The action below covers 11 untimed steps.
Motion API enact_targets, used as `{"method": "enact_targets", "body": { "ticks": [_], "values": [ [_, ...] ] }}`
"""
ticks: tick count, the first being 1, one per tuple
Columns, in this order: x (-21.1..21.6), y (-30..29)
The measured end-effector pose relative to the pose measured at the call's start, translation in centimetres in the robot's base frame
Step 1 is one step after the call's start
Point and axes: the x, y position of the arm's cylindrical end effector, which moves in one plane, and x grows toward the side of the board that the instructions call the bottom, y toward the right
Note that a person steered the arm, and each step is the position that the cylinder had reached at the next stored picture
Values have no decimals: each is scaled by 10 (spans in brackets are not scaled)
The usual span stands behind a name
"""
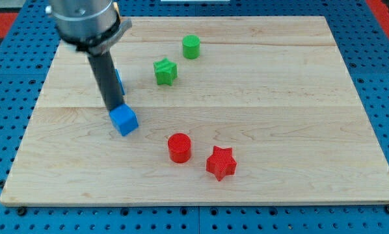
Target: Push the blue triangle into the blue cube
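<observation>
The blue cube (124, 120) lies on the wooden board (279, 117) at the view's centre left. My rod comes down from the view's top left, and my tip (112, 108) stands just above and left of the cube, touching or almost touching its upper left edge. The blue triangle (119, 81) is mostly hidden behind the rod; only a thin blue sliver shows at the rod's right side, above the cube.
A green star (165, 71) and a green cylinder (191, 47) lie toward the view's top centre. A red cylinder (179, 147) and a red star (221, 162) lie below the centre. The board's edge is bordered by blue pegboard.
</observation>
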Motion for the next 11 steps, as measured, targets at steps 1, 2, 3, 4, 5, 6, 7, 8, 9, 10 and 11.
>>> {"method": "enact_targets", "body": {
  "ticks": [1, 2, 3, 4, 5, 6, 7, 8, 9, 10, 11],
  "values": [
    [29, 14],
    [42, 28],
    [55, 45],
    [-40, -7],
    [-85, -109],
    [-101, -136],
    [-101, -93],
    [-116, -51],
    [-128, 3],
    [-70, 2],
    [-97, -31]
  ]
}}
